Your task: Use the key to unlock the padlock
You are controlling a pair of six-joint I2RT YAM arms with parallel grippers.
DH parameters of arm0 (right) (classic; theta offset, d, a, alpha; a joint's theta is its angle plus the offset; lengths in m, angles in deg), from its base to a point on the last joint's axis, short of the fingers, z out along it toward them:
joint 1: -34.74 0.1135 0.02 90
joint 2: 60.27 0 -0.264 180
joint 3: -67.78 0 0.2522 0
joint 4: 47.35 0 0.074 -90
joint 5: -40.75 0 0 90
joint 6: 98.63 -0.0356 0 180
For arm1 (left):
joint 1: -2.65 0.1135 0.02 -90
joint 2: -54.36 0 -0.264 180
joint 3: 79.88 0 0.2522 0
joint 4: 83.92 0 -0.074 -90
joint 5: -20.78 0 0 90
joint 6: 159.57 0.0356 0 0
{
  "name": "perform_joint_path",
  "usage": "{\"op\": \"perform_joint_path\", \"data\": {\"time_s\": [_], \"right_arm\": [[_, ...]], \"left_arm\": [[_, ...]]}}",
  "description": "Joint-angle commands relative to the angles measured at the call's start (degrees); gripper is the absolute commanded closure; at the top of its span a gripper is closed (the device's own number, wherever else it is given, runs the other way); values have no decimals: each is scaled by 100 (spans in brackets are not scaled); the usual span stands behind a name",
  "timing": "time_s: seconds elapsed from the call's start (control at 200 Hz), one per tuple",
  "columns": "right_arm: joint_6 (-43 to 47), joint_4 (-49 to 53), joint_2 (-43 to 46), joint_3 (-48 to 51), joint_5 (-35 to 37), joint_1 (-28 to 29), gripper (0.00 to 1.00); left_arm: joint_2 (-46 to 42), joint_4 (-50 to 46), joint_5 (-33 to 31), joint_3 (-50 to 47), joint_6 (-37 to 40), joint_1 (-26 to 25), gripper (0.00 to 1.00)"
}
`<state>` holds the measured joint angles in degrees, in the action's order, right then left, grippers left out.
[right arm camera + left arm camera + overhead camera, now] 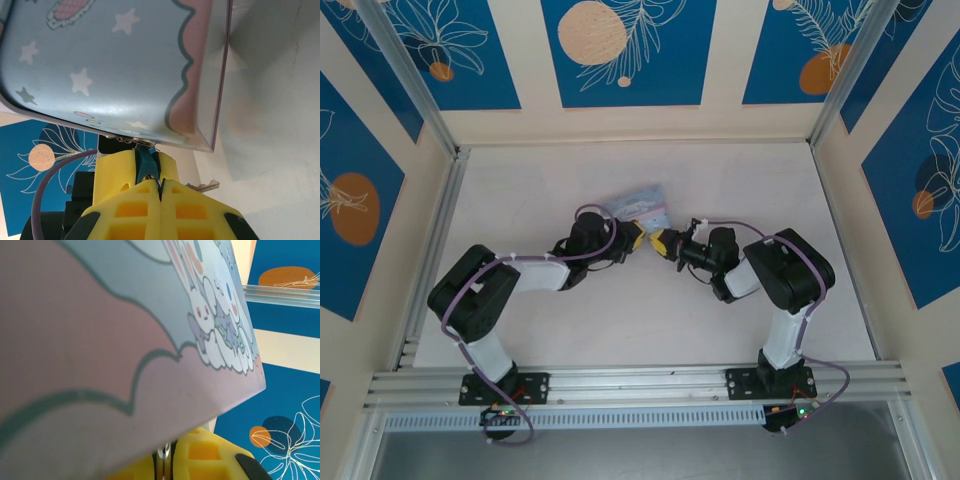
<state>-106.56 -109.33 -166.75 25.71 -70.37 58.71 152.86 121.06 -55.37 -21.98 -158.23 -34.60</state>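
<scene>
Nearest, right fingers (161, 191) pressed fully shut, nipping a thin sliver of grey metal, the key (159, 181), at their tips. Just beyond and touching those tips, the teal padlock (145, 161), hanging below the lower edge of the pale blue cartoon tin (642, 205). Left fingers (633, 238) reaching in from the opposite side, almost closed, clamped on the padlock. Farther back, tin lying on the table (740, 180), just behind both meeting pairs of fingers.
</scene>
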Motion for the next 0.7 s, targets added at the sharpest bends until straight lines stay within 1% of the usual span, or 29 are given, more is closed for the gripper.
{"op": "perform_joint_path", "data": {"time_s": [0.0,0.185,0.51,0.695], "right_arm": [[39,125,-111,-277,-50,69,100],[54,396,-127,-636,-54,195,100],[55,649,-222,-901,-102,143,100],[157,989,-181,-983,-222,102,100]], "left_arm": [[-126,591,345,138,-80,-175,100],[49,676,409,191,-128,-266,100],[194,683,479,262,-118,-407,100],[340,633,345,159,4,-422,100]]}}
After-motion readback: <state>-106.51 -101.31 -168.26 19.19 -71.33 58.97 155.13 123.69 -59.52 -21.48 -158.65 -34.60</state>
